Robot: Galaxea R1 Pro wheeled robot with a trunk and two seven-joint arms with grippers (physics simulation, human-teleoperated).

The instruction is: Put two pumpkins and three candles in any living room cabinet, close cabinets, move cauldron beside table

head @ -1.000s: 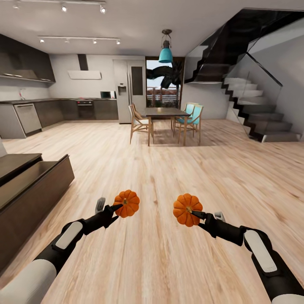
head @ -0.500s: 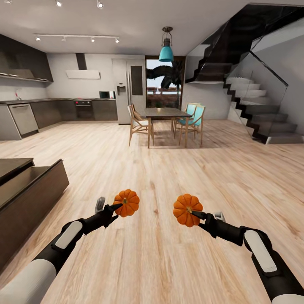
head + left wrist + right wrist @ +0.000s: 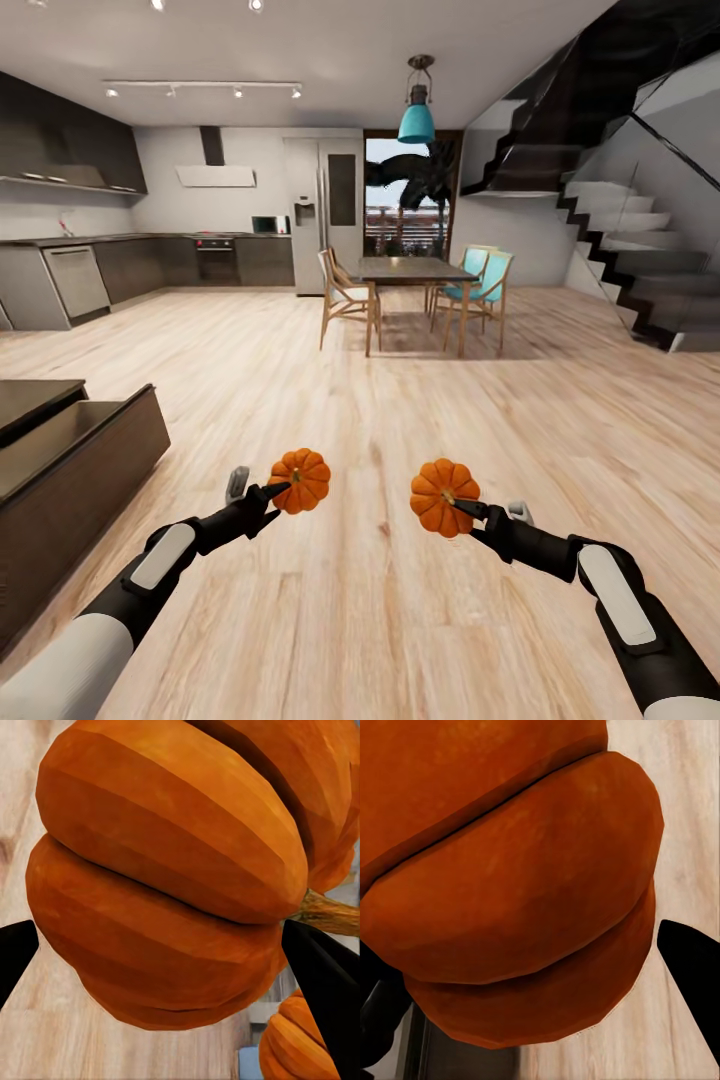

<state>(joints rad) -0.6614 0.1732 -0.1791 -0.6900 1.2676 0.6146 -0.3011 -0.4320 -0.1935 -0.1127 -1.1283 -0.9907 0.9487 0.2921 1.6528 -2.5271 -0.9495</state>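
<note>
**2 pumpkins in transit toward the cabinet**

The robot carries 1 pumpkin in each arm over bare wood floor [image 3: 400,620]. The left gripper [image 3: 272,494] has its fingers pinching the left pumpkin [image 3: 300,481] at about 6 o'clock in the head view; the right gripper [image 3: 462,508] has its fingers pinching the right pumpkin [image 3: 444,497] just beside it, toward 5 o'clock. Both arms reach forward and slightly inward, elbows low, holding the loads clear of the floor, likely for travel. The dark cabinet [image 3: 90,470], a drawer apparently open, sits at 8 o'clock, so a turn toward it seems next. A dining table [image 3: 415,270] stands far off at 12 o'clock.
</note>
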